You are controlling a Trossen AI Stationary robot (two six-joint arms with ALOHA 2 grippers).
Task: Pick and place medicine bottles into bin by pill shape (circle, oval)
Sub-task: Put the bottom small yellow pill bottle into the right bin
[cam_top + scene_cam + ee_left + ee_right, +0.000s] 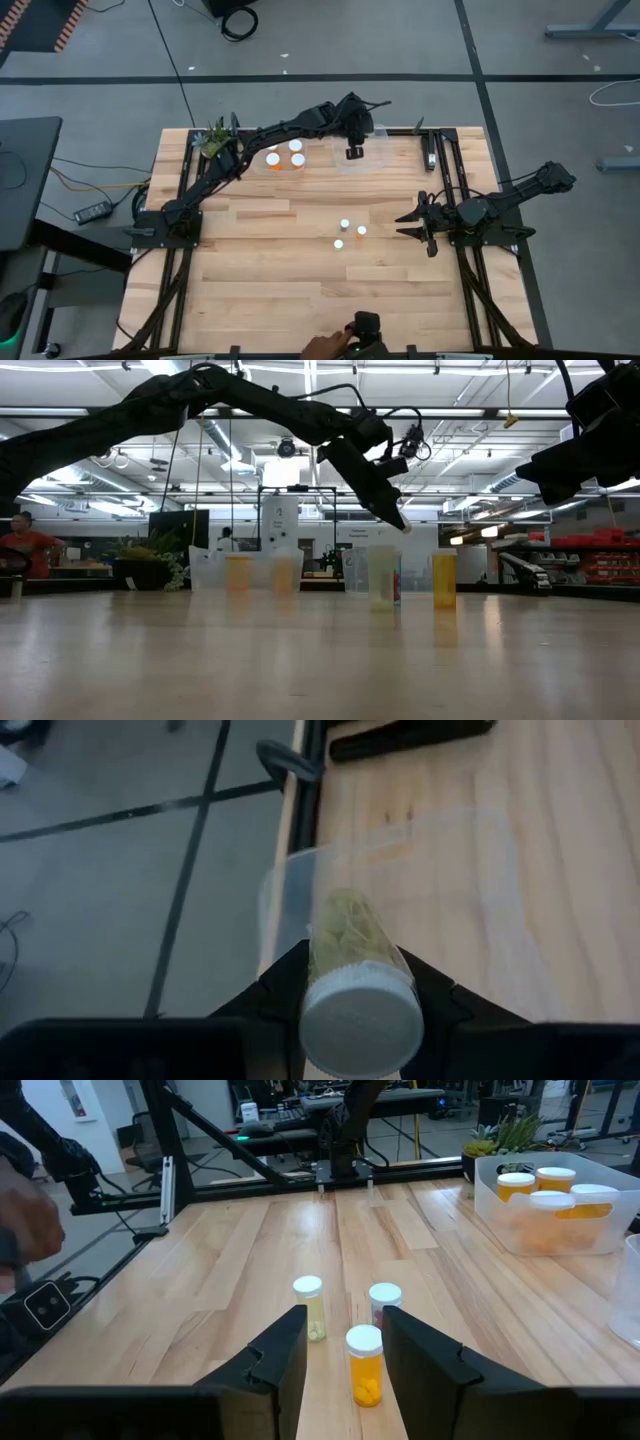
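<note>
My left gripper (pixel 353 152) reaches to the table's far edge and is shut on a small bottle (pixel 352 945) with a white cap and pale yellowish pills. It holds the bottle over an empty clear bin (pixel 285 880), which also shows in the high view (pixel 372 148). A second clear bin (pixel 283 160) to its left holds orange bottles with white caps (pixel 550 1195). Three small bottles (pixel 347 233) stand on their bases mid-table. My right gripper (pixel 345 1350) is open and empty just to their right (pixel 410 222). My left gripper pinches the bottle's body just below the white cap (pixel 345 960) between its two fingers. The fingers slant down from above. The bottle lies along them, cap toward the wrist, bottom pointing down into the bin. It is lifted clear of the table.
A small green potted plant (pixel 213 140) stands at the far left corner. A person's hand (pixel 325 346) holds a dark device at the near edge. Of the three standing bottles, one is orange (pixel 364 1365) and two are paler (pixel 308 1308), (pixel 385 1302). Bare wood lies left of them.
</note>
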